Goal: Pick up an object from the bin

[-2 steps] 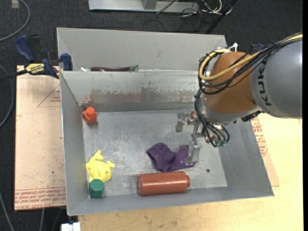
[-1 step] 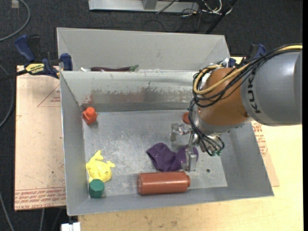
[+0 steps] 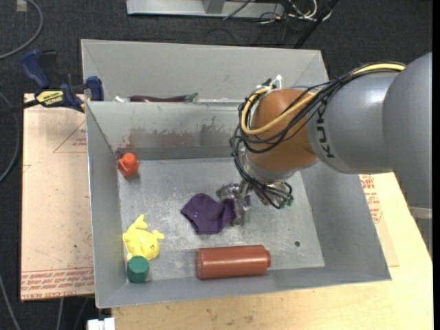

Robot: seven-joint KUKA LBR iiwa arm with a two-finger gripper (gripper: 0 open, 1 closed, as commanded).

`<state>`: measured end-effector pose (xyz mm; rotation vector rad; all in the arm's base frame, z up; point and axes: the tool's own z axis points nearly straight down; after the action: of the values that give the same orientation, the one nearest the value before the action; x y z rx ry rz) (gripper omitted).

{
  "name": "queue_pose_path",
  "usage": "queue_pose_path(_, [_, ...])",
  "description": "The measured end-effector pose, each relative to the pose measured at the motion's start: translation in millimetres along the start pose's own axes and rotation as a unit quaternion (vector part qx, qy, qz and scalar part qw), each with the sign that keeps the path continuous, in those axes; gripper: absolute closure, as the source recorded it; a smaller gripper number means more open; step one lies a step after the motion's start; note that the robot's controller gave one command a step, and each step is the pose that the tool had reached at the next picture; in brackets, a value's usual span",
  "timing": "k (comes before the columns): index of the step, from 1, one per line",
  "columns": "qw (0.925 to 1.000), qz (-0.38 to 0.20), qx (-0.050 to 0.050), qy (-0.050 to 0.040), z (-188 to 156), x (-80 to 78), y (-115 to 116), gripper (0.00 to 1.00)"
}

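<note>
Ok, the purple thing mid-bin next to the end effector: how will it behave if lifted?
The purple thing looks crumpled and folded, so it is probably soft and floppy and would likely sag. It lies low and irregular, so it should not roll, unlike the red-brown cylinder on its side. Pushed, it may bunch up.

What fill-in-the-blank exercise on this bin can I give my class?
1. The gripper sits at the right edge of a crumpled ____ cloth in the middle of the bin.
2. On the yellow toy's near side stands a small ____ cylinder.
3. As the camera sees it, the small orange block lies by the bin's far ____ corner.
Missing words: purple; green; left.
</note>
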<state>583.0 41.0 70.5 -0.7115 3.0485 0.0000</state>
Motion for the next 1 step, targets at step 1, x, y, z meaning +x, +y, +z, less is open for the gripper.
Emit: queue_pose_path(1, [1.0,0.0,0.0,0.0,0.0,0.0,0.0,1.0])
